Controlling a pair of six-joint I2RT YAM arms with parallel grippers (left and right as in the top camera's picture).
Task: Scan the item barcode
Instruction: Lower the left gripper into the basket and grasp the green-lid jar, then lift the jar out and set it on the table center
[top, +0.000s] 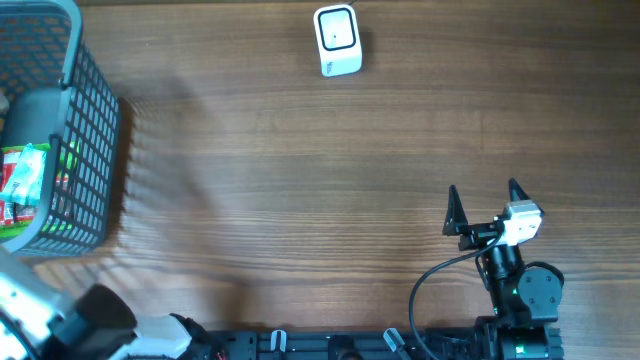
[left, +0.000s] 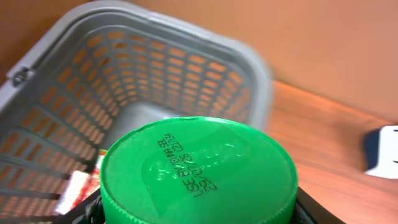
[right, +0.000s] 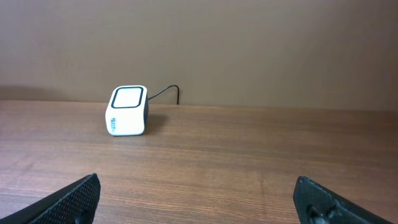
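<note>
**Risks.** The basket (top: 95, 150) stands at the far left of the table (top: 300, 200). The green-lidded container (left: 199, 168) is held above it, well apart from the scanner (top: 337, 40) at the far centre.
- If the container is carried rightward too low, the basket wall could be caught and the basket dragged or tipped.
- The left gripper (left: 199, 213) is judged to be closed on the container, with dark fingers seen at both sides of it. On a round body the hold could slip or twist.
- No barcode is seen in any view, so it could be presented facing away from the scanner.
- The scanner looks light and could be knocked if approached too closely.

**Views.**
- Overhead: the whole layout is given, including packets (top: 25, 180) in the basket and the right gripper (top: 487, 205) at the near right. The held container is not shown.
- Left wrist: only here are the lid and its printed code seen.
- Right wrist: the scanner's window and cable (right: 165, 93) are seen. The right jaws are seen spread wide and empty.
</note>
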